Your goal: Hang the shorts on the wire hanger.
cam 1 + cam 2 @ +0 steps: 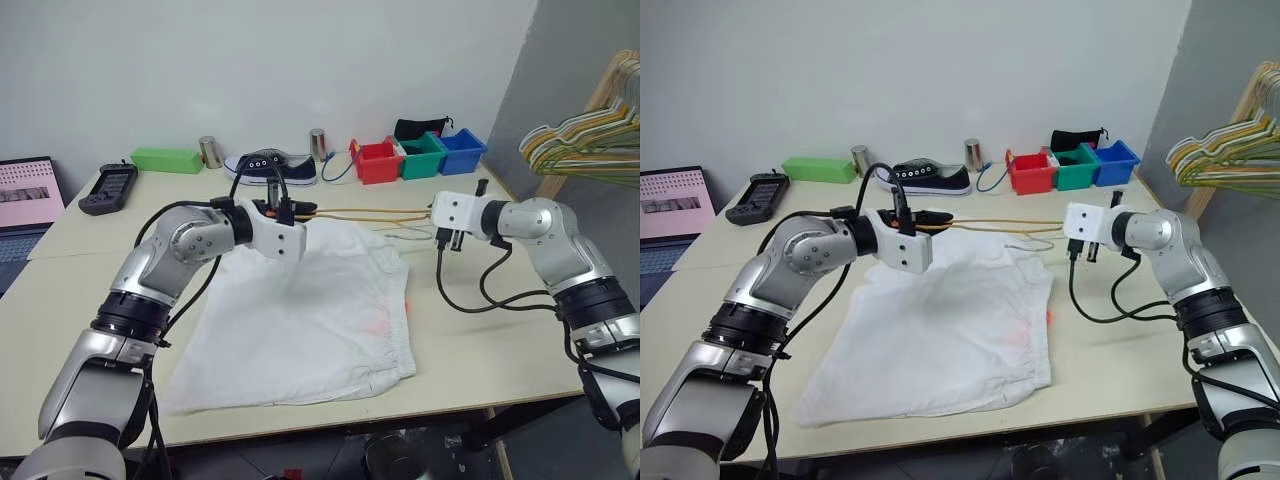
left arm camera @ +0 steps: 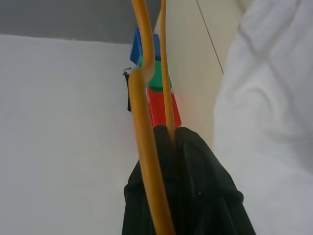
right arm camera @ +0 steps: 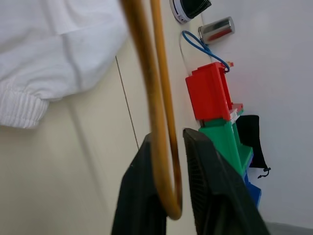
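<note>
One pair of large white, wrinkled fabric shorts (image 1: pixel 300 320) lay flat on the beige table (image 1: pixel 480 350), between the two arms. One thin yellow-orange wire hanger (image 1: pixel 360 213) hung level just above the far edge of the shorts, a gripper at each end: left gripper (image 2: pixel 172 142) clamped tight on one end, right gripper (image 3: pixel 168 161) closing around the rounded bend at the other.

Along the far edge of the table, counted: three small plastic bins in a row, one red (image 1: pixel 378 160), one green (image 1: pixel 422 156), one blue (image 1: pixel 462 150); two short silver metal cans (image 1: pixel 211 152); one dark sneaker with a white sole (image 1: pixel 270 166); one flat green box (image 1: pixel 167 159); one black handheld device (image 1: pixel 108 188). One open laptop (image 1: pixel 25 195) at the left edge. One cluster of thin coloured hangers (image 1: pixel 590 135) at the right, too overlapped to count. No readable writing or brand anywhere.
</note>
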You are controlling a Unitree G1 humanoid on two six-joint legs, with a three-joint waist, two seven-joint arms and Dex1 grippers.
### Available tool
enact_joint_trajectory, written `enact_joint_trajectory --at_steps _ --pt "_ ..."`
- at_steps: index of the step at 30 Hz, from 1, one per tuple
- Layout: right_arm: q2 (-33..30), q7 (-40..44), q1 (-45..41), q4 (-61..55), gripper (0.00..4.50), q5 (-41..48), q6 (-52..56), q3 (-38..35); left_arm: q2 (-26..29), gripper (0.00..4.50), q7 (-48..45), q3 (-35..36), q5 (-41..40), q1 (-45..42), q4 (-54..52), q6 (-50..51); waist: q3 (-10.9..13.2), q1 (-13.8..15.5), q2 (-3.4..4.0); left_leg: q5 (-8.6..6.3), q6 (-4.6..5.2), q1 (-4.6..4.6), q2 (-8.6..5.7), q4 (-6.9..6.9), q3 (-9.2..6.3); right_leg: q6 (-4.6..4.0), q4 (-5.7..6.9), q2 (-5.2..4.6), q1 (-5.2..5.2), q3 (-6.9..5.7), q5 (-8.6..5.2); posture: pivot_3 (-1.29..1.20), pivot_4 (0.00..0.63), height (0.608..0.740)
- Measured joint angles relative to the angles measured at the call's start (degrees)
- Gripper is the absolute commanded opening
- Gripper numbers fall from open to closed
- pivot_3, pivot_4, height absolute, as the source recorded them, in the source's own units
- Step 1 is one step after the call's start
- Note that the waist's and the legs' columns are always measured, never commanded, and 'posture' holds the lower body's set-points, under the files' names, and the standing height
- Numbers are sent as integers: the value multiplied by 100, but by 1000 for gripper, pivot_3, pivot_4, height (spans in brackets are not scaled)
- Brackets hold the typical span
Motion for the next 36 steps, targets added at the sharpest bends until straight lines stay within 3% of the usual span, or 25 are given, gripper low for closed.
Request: enact_joint_trajectory --at_steps 7,22,27,33,36 --pt "0 -40 0 76 20 -36 -116 8 -4 0 25 -12 1 -91 71 -73 0 -2 0 0 0 0 0 0 0 0 1 0 1 -1 0 -293 2 740" --pt "-5 208 2 147 0 18 -29 7 39 3572 -1243 9 -1519 -92 -102 88 0 2 0 0 0 0 0 1 0 0 1 0 2 -1 0 -292 12 740" --pt "-497 1281 578 456 0 497 1008 -165 178 4472 -1362 593 -2288 62 -769 874 0 72 0 -1 1 -3 1 -2 -1 -9 -2 0 3 -5 5 -293 21 740" --pt "-1383 2964 1403 139 0 1246 2439 -292 138 4472 -1163 1217 -3137 1020 -1670 2539 5 116 6 -3 1 0 6 0 6 5 0 2 4 1 -5 -279 27 740" --pt "-1924 3869 1815 -554 0 1867 3892 -347 127 4472 -1079 1479 -3799 1737 -2701 3669 1 133 5 -4 -2 8 10 1 6 3 -2 2 12 2 -8 -270 30 740"
